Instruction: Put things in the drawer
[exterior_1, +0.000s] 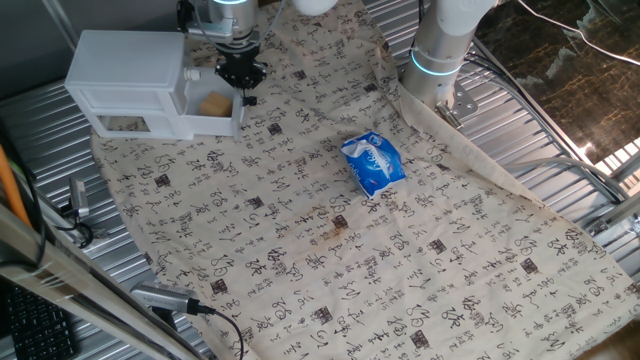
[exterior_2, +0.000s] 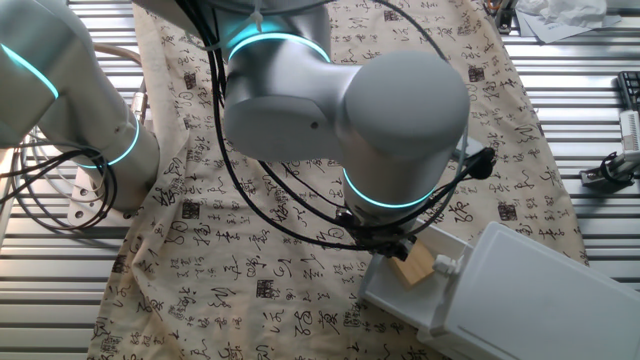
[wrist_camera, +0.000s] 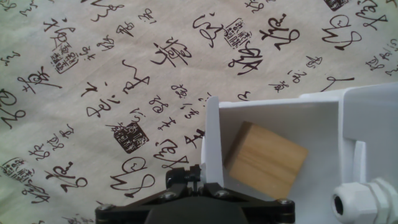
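Note:
The light-tan wooden block (wrist_camera: 266, 160) lies tilted inside the open white drawer (wrist_camera: 280, 109); it also shows as the block (exterior_1: 213, 103) and the block (exterior_2: 413, 262). The drawer (exterior_1: 222, 124) stands pulled out of the white cabinet (exterior_1: 120, 62). My gripper (wrist_camera: 200, 179) is shut with nothing in it, its black fingertips right at the drawer's front wall, just outside it. From one fixed view the gripper (exterior_1: 243, 82) hangs over the drawer's front end. In the other fixed view the arm hides most of the gripper (exterior_2: 385, 245).
A blue packet (exterior_1: 373, 163) lies on the printed cloth (exterior_1: 300, 250) to the right of the drawer. The arm's base (exterior_1: 440, 60) stands at the cloth's far edge. Cables and a camera (exterior_1: 165, 298) sit near the front left. Ridged metal table surrounds the cloth.

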